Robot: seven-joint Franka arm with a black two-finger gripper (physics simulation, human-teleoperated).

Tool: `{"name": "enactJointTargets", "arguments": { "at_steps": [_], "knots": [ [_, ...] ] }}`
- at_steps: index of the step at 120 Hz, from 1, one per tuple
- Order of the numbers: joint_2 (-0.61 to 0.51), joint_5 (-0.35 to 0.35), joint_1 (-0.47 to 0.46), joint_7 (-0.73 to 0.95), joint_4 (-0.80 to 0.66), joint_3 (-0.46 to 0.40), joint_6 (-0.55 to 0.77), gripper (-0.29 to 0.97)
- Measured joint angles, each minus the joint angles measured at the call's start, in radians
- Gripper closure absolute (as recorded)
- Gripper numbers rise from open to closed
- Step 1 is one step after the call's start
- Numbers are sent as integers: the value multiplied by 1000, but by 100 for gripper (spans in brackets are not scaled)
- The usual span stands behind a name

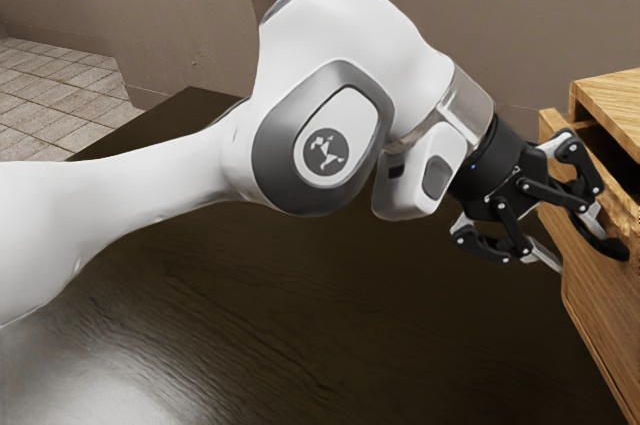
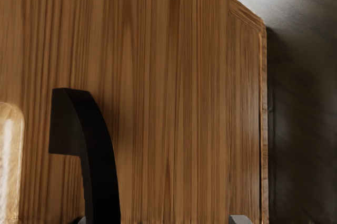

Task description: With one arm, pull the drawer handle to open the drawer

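A wooden cabinet (image 1: pixel 612 95) stands at the exterior view's right edge. Its drawer front (image 1: pixel 600 315) sits a little forward of the cabinet top, with a dark gap behind it. A black handle (image 1: pixel 610 243) runs across that front. My black gripper (image 1: pixel 572 238) is pressed up to the front, open, with its fingers spread above and below the handle. The wrist view looks straight at the drawer front (image 2: pixel 168 103) from close by. There the curved black handle (image 2: pixel 89 150) lies near one side of my hand, and a grey fingertip (image 2: pixel 239 218) shows well apart from it.
The cabinet rests on a dark wooden table (image 1: pixel 300 345) that stretches toward the exterior view's left. Behind it are brown walls and a tiled floor (image 1: pixel 50 95). My white arm crosses the middle of the exterior view.
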Motion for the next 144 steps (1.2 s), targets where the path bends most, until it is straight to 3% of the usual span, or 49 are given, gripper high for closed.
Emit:
{"name": "enactJointTargets", "arguments": {
  "at_steps": [10, 33, 49, 77, 144],
  "knots": [
    [-14, 0, 10, 0, -6, -1, -3, 50],
    [-27, -2, 26, 1, -24, 1, -8, 43],
    [-61, -2, 34, 0, -50, 4, -11, 48],
    [-104, -5, 51, -2, -109, -1, -11, 37],
    [-241, -12, 79, -15, -239, 4, -23, 48]
  ]
}}
